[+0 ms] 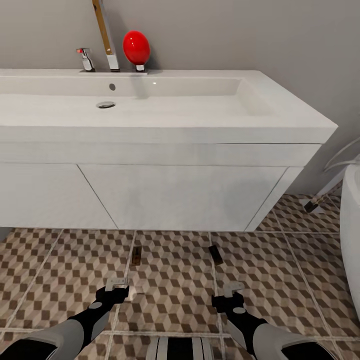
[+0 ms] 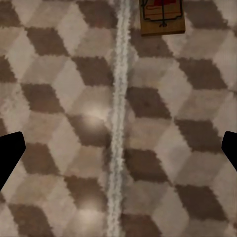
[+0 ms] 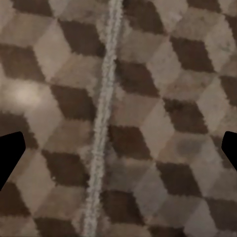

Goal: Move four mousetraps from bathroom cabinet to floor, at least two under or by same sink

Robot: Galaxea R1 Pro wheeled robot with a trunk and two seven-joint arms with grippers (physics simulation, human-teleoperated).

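Cube-patterned floor (image 1: 170, 290) runs under the white sink (image 1: 150, 107). Two traps lie just before the vanity, long axes pointing toward it: one (image 1: 136, 254) on a grout line, the other (image 1: 216, 254) slightly tilted. The left wrist view alone shows the first trap's (image 2: 162, 17) red print. Left tool (image 1: 116, 285) and right tool (image 1: 232, 290) hang open, empty.

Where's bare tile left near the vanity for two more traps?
Bare bathroom floor lies between the left mousetrap and the right mousetrap, in front of the sink. More lies left of the left trap. The bathtub crowds the right side. The left gripper and right gripper hover nearer the robot.
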